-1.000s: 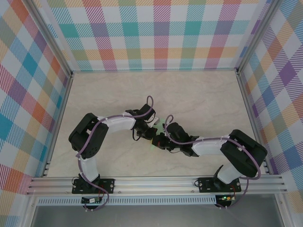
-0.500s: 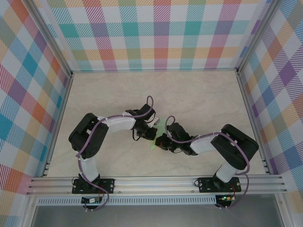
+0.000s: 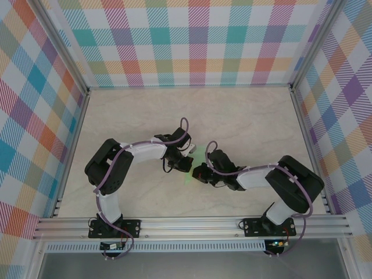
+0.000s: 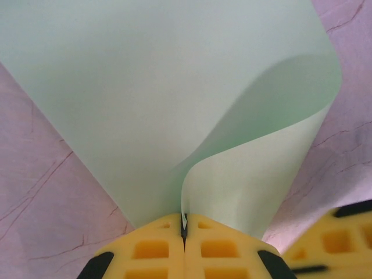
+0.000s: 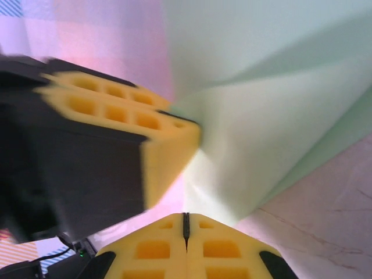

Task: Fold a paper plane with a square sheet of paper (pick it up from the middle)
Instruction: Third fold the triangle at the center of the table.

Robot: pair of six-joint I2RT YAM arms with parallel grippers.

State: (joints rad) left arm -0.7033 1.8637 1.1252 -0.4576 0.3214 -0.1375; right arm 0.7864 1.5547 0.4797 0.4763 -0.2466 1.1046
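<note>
Marbled tabletop [image 4: 35,192], pale mint sheet of paper [image 4: 145,87], unmarked, curled over

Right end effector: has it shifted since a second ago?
Yes, slightly. In the top view the right end effector has backed rightward toward its base mount, exposing more of the green paper between it and the left end effector.

Far table [image 3: 244,110] open, paper [image 4: 145,87] mid-table (walls [image 3: 197,46] beyond)

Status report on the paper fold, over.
Left gripper shut on square sheet of paper, curled over. Right gripper shut beside it, grip unclear. Both crowded together.
</note>
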